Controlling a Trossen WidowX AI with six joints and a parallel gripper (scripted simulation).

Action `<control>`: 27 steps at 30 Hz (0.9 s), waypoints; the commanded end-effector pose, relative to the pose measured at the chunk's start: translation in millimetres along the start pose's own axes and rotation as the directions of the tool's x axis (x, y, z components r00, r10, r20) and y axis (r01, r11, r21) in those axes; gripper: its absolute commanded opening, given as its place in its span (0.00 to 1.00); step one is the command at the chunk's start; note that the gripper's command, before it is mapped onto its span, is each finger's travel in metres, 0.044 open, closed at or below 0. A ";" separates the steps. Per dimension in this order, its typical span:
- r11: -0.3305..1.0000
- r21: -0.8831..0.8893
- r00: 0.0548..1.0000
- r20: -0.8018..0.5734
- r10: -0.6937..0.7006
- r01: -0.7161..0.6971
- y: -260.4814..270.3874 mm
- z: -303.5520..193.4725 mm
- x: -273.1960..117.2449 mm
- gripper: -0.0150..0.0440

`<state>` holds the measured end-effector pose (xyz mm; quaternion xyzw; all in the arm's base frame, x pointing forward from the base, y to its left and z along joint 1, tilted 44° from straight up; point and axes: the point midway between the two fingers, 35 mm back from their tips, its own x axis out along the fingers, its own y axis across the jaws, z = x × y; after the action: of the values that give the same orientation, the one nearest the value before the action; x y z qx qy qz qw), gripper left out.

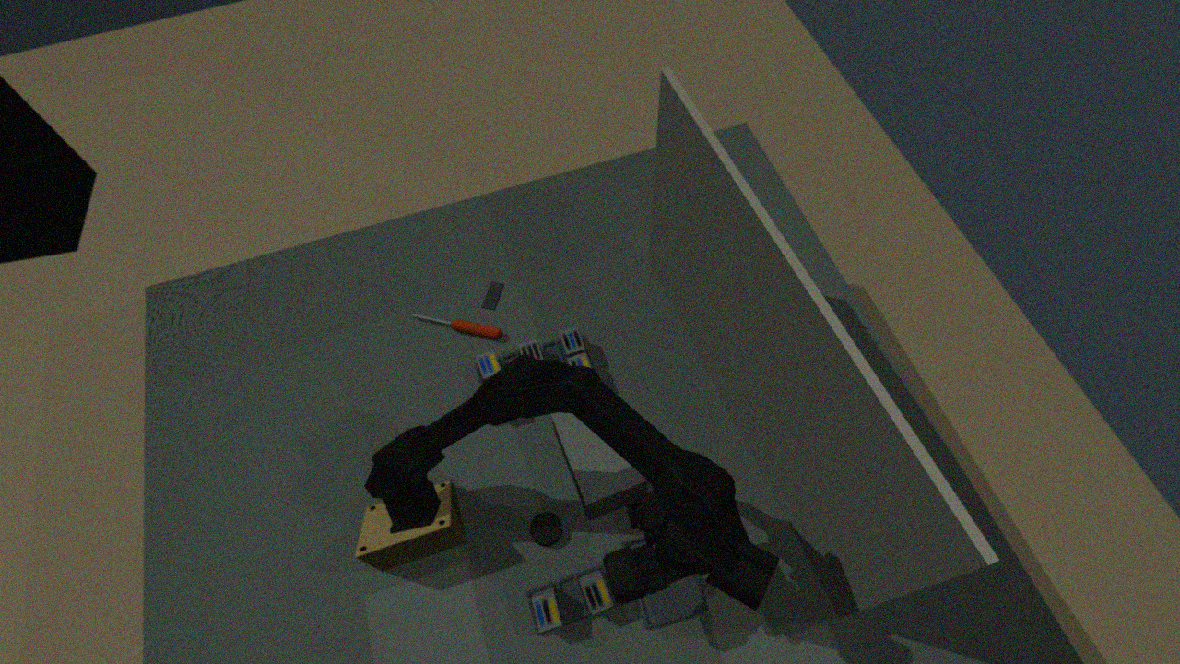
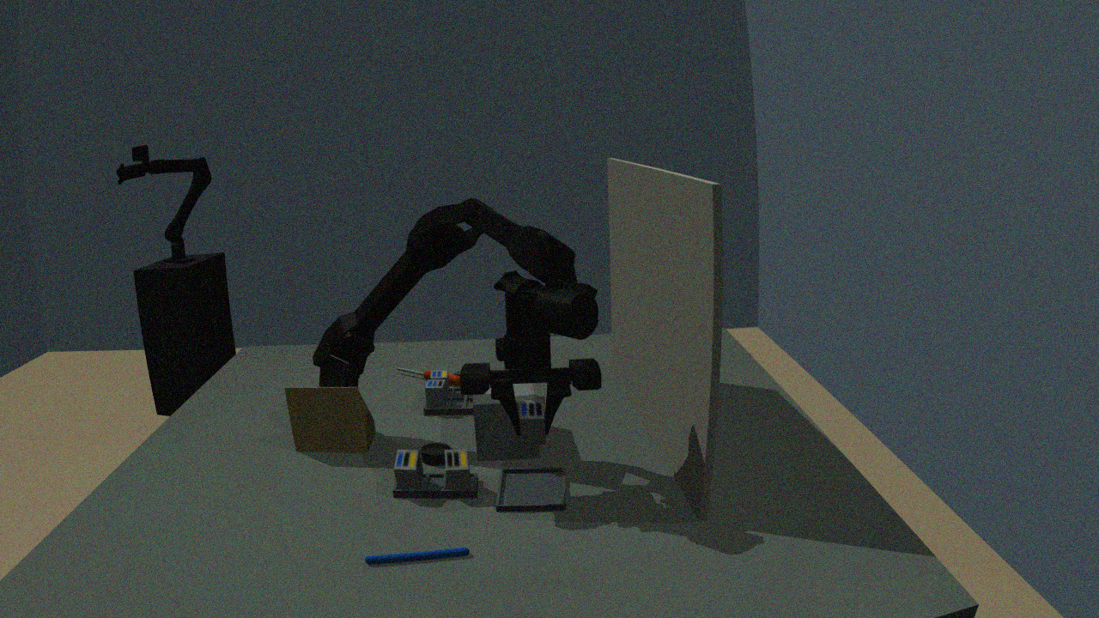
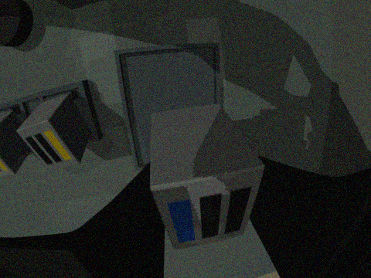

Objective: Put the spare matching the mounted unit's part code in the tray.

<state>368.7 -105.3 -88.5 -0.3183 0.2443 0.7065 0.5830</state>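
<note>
Here's the spare [image 2: 531, 410] [image 3: 205, 175], blue-black-black, clamped in my hand [image 1: 664, 568] [image 2: 531, 439] [image 3: 192, 160], up above the table [image 1: 272, 396] [image 2: 253, 530] [image 3: 77, 197]! The tray [image 1: 676, 607] [image 2: 532, 489] [image 3: 170, 81] sits lower, spare apart from it; beside the tray, a rack [image 2: 435, 493] [image 3: 93, 116] carries two yellow-striped blocks, and a blue rod [image 2: 417, 555] lies nearer the exterior camera

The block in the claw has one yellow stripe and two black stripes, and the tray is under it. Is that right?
Not quite: the wrist view shows that the block in the claw has one blue stripe, not yellow.
</note>
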 end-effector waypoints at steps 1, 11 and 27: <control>1.000 0.004 1.000 0.005 -0.002 0.002 -0.5 0.9 4.7 0.25; 1.000 0.004 1.000 0.005 -0.002 0.002 -0.6 0.9 12.7 0.25; 1.000 0.003 1.000 0.006 -0.002 0.002 -0.5 1.3 25.6 0.25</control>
<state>366.3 -90.6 -104.4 -0.3182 0.2439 0.7065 0.5832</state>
